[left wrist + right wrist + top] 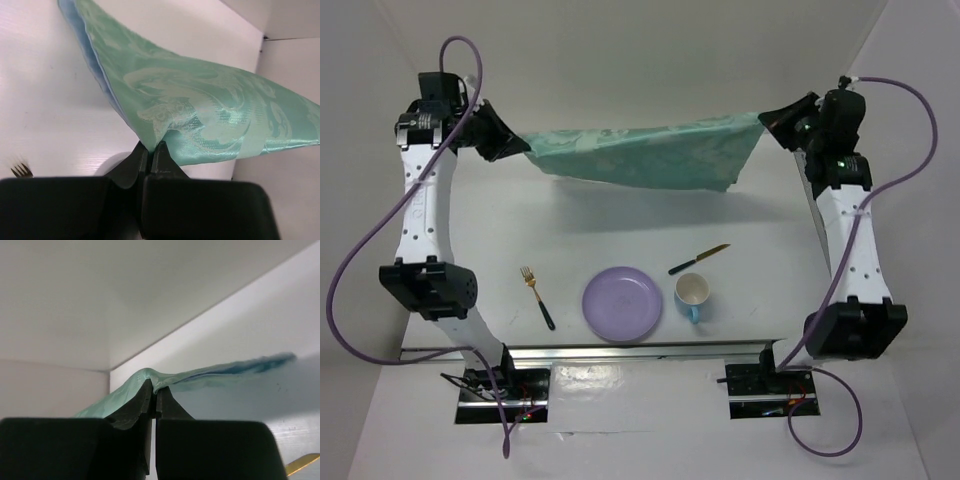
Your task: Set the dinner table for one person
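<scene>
Top external shows left pincer and right pincer gripping one cloth, plus one fork, plate, cup, knife.

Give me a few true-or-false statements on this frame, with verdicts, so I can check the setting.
1. The left jaws and the right jaws are each shut on the green cloth. True.
2. The cloth lies flat on the dinner table. False: it is held up, stretched between the two arms.
3. The fork lies left of the purple plate. True.
4. The cup stands on the plate. False: it stands on the table, right of the plate.
5. The knife lies beyond the cup, off the plate. True.
</scene>
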{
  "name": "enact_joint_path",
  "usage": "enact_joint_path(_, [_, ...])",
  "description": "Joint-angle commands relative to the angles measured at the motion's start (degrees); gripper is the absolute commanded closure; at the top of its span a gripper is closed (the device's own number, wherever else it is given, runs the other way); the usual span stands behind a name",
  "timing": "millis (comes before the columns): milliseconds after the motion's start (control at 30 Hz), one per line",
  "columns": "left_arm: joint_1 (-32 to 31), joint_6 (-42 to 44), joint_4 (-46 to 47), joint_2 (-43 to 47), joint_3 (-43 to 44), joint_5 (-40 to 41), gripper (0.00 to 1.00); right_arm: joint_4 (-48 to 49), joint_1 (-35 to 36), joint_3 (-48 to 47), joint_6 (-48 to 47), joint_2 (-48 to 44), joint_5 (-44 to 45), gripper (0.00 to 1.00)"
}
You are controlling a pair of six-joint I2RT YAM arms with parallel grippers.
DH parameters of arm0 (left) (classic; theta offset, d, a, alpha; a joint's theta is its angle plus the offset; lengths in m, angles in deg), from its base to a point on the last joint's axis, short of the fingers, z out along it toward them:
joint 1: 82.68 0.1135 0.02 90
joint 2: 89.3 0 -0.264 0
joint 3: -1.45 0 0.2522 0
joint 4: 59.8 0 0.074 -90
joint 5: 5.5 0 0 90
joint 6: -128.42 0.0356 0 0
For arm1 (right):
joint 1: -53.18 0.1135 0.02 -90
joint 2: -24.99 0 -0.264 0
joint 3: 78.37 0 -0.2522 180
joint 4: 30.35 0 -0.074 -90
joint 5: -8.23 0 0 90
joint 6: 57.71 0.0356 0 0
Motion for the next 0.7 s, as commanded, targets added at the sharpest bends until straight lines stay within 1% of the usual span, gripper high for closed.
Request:
enact_joint_path(0, [1.45, -0.2, 3.14, 5.05, 1.93, -3.53, 1.0, -1.32, -0.69, -4.12, -1.88, -6.17, 2.05, 1.0])
enact_joint_path(133, [3.38, 0.41, 2.35, 6.36, 7.39, -4.06, 1.0, -3.51, -0.69, -8.5, -2.67, -8.02, 2.05, 1.0])
enact_joint_path(233, [4.52, 0.41, 3.14, 6.98, 7.93, -5.2, 1.0, -5.62, -0.69, -12.89, -3.99, -7.41, 3.11, 1.0])
enact_joint_path(300, [4.53, 0.41, 4.02, 6.98, 7.93, -5.2, 1.0, -5.62, -0.69, -13.53, -4.78, -5.75, 3.64, 1.0])
enact_joint_path(367, [4.53, 0.41, 5.42, 5.85, 7.93, -5.73, 1.0, -4.83, -0.69, -15.63, -5.49, -2.94, 3.64, 1.0])
enact_joint_path(533, [4.53, 0.41, 7.8, 1.02, 7.4, -6.34, 1.0, -1.5, -0.69, -20.37, -6.1, 5.85, 0.39, 1.0])
enact_joint_path(567, [4.53, 0.41, 7.8, -0.21, 8.27, -6.34, 1.0, -0.27, -0.69, -22.47, -6.1, 8.99, -0.22, 1.0])
enact_joint_path(633, [4.53, 0.41, 8.51, -4.08, 11.43, -6.34, 1.0, 1.05, -0.69, -24.94, -6.1, 12.09, -0.23, 1.0])
enact_joint_path(667, [4.53, 0.41, 9.03, -5.57, 12.84, -6.34, 1.0, 1.66, -0.69, -27.91, -6.1, 15.41, -0.23, 1.0])
